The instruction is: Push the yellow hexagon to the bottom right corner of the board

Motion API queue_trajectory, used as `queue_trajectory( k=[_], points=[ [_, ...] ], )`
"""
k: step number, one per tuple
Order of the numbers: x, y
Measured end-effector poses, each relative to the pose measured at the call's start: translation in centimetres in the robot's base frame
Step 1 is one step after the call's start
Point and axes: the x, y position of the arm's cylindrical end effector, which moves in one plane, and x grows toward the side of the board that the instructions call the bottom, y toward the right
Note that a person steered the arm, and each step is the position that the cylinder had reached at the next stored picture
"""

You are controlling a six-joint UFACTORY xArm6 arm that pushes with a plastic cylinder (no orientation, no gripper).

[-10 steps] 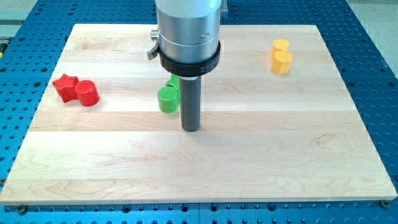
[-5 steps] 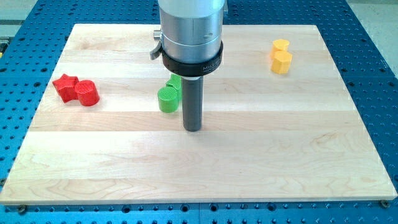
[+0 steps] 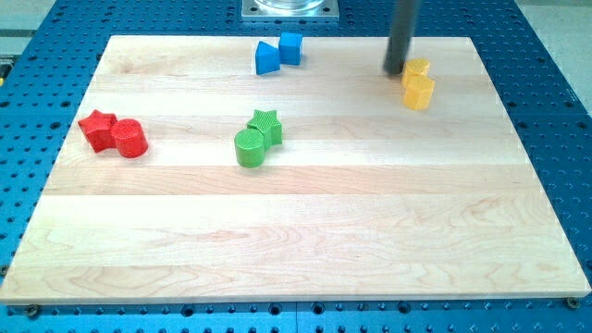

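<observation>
The yellow hexagon (image 3: 418,92) lies at the view's upper right on the wooden board (image 3: 305,240). A second yellow block (image 3: 417,67) touches it from above. The dark rod stands just left of that upper yellow block, and my tip (image 3: 396,70) is close against its left side, above and left of the hexagon.
A blue cube (image 3: 291,47) and a blue triangular block (image 3: 267,59) sit at the top centre. A green star (image 3: 265,127) and green cylinder (image 3: 249,148) sit left of centre. A red star (image 3: 96,128) and red cylinder (image 3: 130,139) lie at the left edge.
The rod has moved from beside the green blocks at the board's middle up and right to the yellow blocks. The blue blocks and green star are uncovered. No block has moved.
</observation>
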Motion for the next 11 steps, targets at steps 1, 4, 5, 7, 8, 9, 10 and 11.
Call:
queue_trajectory(
  k=[1, 4, 5, 7, 8, 9, 10, 11],
  points=[
    [2.5, 1.2],
    [14.8, 0.4],
    [11.0, -0.8],
    [24.4, 1.5],
    [25.3, 3.3],
    [19.3, 2.9],
    [20.9, -1.0],
    [24.8, -1.1]
  ],
)
